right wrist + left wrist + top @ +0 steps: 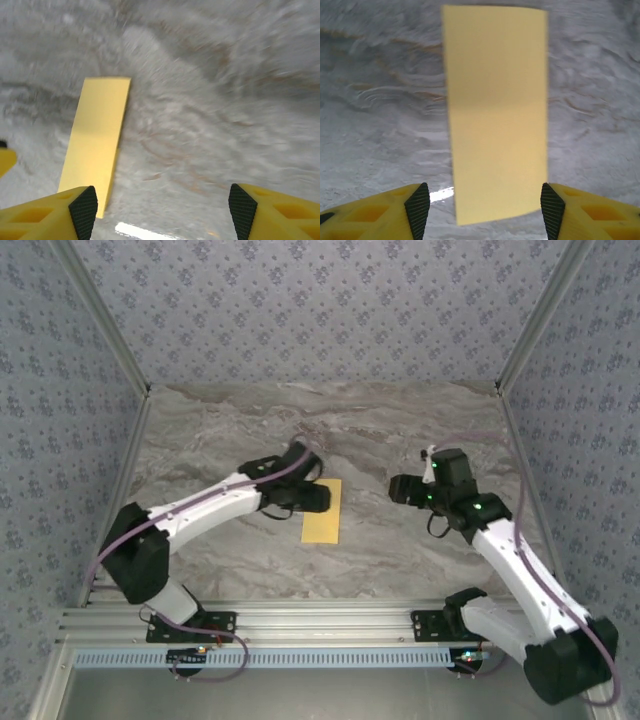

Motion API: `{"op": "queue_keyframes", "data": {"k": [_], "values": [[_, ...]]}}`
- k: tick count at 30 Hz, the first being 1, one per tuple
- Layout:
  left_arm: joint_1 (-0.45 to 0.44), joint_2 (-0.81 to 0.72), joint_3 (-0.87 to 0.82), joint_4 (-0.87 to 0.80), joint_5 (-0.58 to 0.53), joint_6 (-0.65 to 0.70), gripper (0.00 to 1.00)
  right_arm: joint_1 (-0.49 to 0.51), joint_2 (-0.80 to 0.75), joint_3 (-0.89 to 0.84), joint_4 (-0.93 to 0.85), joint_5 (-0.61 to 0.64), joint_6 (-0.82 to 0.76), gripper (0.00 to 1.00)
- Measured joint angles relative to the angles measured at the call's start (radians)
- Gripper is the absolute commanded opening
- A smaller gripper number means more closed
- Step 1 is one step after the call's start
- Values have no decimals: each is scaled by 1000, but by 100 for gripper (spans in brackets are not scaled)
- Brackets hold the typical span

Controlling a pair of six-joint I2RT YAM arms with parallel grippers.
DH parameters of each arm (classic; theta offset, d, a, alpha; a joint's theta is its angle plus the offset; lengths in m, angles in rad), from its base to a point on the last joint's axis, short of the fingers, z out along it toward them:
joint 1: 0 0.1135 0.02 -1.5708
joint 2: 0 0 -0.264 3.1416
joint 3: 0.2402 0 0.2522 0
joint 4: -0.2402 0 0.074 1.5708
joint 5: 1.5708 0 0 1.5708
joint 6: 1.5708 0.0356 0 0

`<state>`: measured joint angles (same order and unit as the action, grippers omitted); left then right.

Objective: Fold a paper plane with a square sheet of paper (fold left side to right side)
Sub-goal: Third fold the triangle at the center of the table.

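The sheet of paper (pixel 322 512) lies flat on the marble table as a narrow mustard-yellow rectangle, doubled over on itself. My left gripper (pixel 316 496) hovers over its far end, open. In the left wrist view the paper (pixel 497 115) runs away from me between the two black pads (pixel 418 207), which stand wider than the strip and do not touch it. My right gripper (pixel 402 488) is off to the right of the paper, open with nothing between its fingers (pixel 162 212). The strip (pixel 97 140) lies partly behind its left fingertip. The paper plane is not finished yet.
The grey marble tabletop (pixel 400 550) is bounded by patterned walls at the back and sides and an aluminium rail (pixel 320 625) at the near edge. A yellow tip of the left gripper (pixel 5 159) pokes in at the right wrist view's left edge.
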<state>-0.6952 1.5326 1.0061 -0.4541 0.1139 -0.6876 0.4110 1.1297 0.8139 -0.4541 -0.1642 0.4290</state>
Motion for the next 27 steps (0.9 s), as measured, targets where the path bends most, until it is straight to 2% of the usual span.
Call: {"op": "queue_keyframes", "data": {"k": [5,11,14,20,27], "values": [[90,0,-143,142,132,-57,63,94,245,19,169,-132,39,65],[101,10,-183,279,205,-102,63,102,537,125,360,-252,106,49],[104,21,-198,306,220,-116,63,102,636,187,414,-279,121,46],[106,37,-207,328,231,-126,63,102,728,255,435,-281,125,45],[106,48,-207,338,239,-126,63,102,747,257,417,-244,100,42]]}}
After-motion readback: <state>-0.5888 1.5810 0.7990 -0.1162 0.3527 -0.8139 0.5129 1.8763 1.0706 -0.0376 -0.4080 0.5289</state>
